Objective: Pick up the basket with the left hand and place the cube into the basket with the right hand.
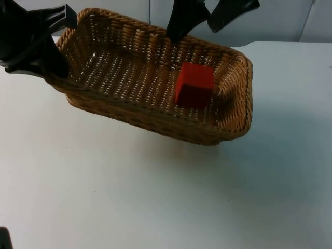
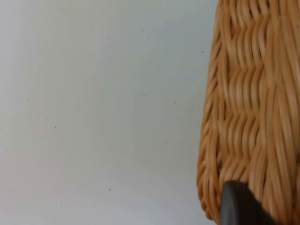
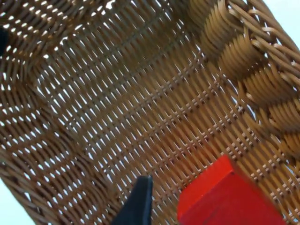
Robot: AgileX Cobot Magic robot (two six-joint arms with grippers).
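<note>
The wicker basket (image 1: 129, 72) hangs tilted above the white table, casting a shadow below it. My left gripper (image 1: 59, 52) is shut on the rim of its left end. In the left wrist view a black fingertip (image 2: 239, 206) lies against the outside of the basket wall (image 2: 248, 108). A red cube (image 1: 194, 84) lies inside the basket near its right end, free of both grippers. My right gripper (image 1: 194, 30) is open over the far rim, above and behind the cube. The right wrist view has the cube (image 3: 225, 197) on the woven floor (image 3: 126, 108) beside one fingertip (image 3: 136, 204).
The white table (image 1: 155, 197) stretches bare in front of and to the right of the basket. The grey partition wall (image 1: 290, 21) closes off the far side.
</note>
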